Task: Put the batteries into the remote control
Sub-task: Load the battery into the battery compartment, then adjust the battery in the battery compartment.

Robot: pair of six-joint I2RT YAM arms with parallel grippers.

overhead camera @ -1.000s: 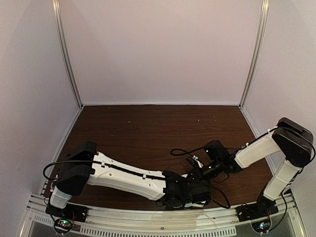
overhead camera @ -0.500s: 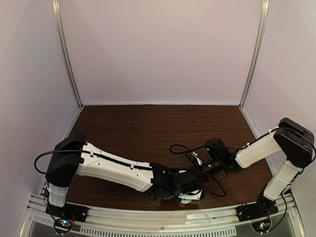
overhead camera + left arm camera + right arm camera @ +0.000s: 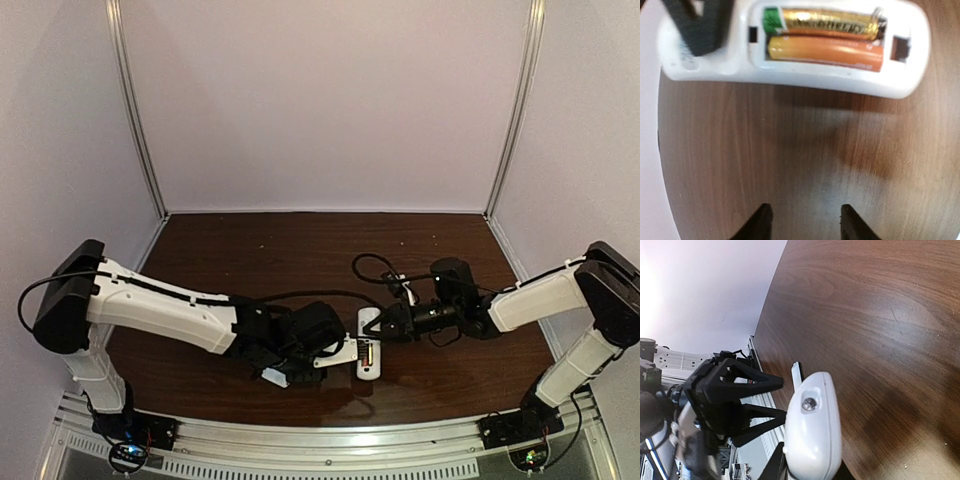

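Brown table (image 3: 250, 250) | one remote control (image 3: 805, 81), two batteries (image 3: 825, 50) seated | left pincer (image 3: 806, 221) parted, empty | right pincer (image 3: 383, 327) grips it

Top view: soft, even light from above, rather dim. The walls (image 3: 320, 100) carry a lilac cast. I see no hard shadows, only a faint pale reflection on the table (image 3: 300, 250) at lower centre.

Left wrist view: the remote control (image 3: 840, 82) across the top is blurred. Glare streaks the golden battery (image 3: 830, 20). A soft shadow lies on the wood just below the remote. The left edge curves, fisheye.

Right wrist view: upper left is blown out white, with a broad sheen on the wood at right. The remote, close to the lens, is soft.
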